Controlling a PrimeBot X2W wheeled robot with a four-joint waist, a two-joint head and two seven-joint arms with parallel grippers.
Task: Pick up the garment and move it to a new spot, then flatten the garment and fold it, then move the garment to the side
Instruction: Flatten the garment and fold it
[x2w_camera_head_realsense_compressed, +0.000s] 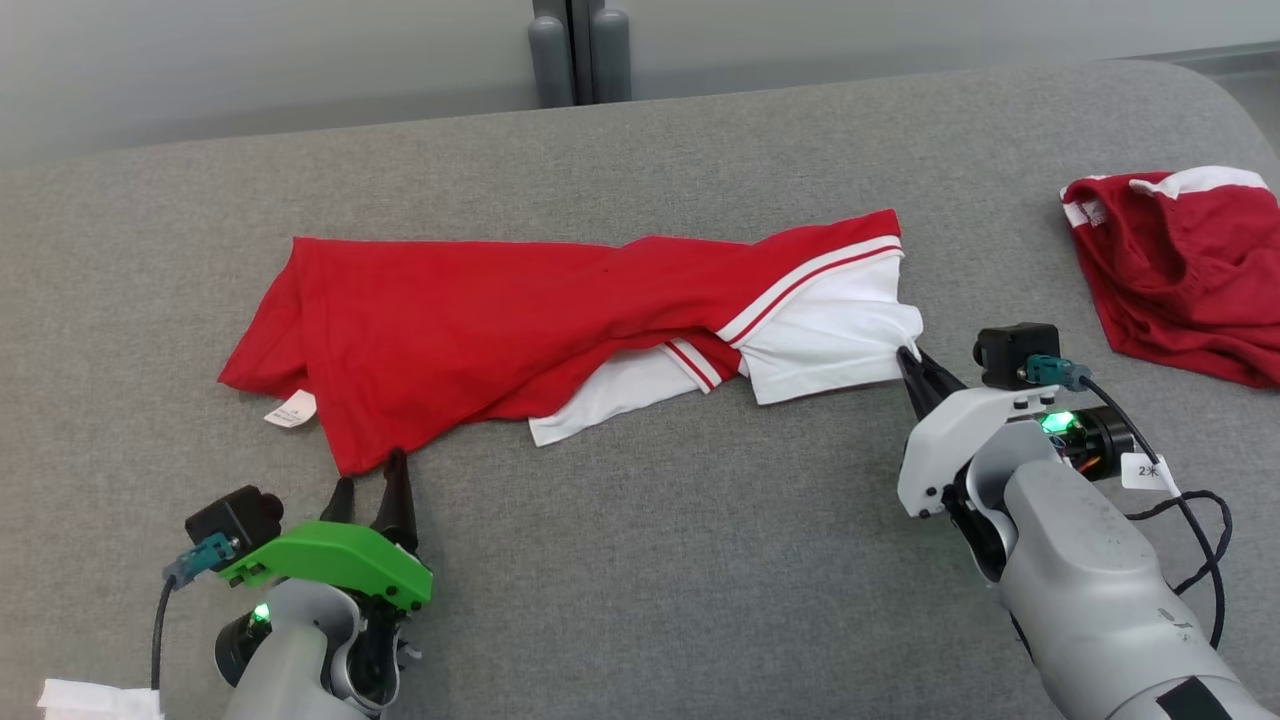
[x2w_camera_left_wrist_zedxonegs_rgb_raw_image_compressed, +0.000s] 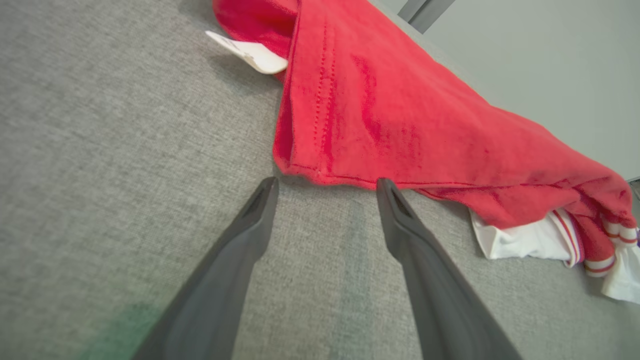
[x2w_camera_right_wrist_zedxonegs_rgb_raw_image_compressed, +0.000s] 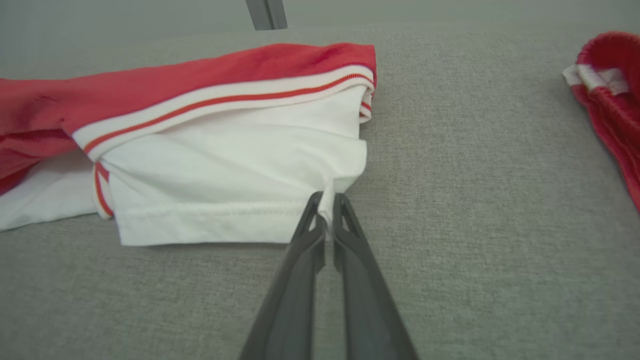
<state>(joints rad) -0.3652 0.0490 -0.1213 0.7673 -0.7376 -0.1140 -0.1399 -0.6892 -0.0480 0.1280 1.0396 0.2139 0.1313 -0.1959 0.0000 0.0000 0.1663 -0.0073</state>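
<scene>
A: What is item (a)?

B: The garment, red with white panels and red-and-white striped trim, lying on the grey cloth surface.

A: And its pose?

B: Stretched left to right, loosely doubled over and creased, not flat. The red body lies at left; the white parts lie at right and along the near edge. A white label sticks out at the near left edge. The near right white corner, possibly a sleeve, is drawn to a point.
</scene>
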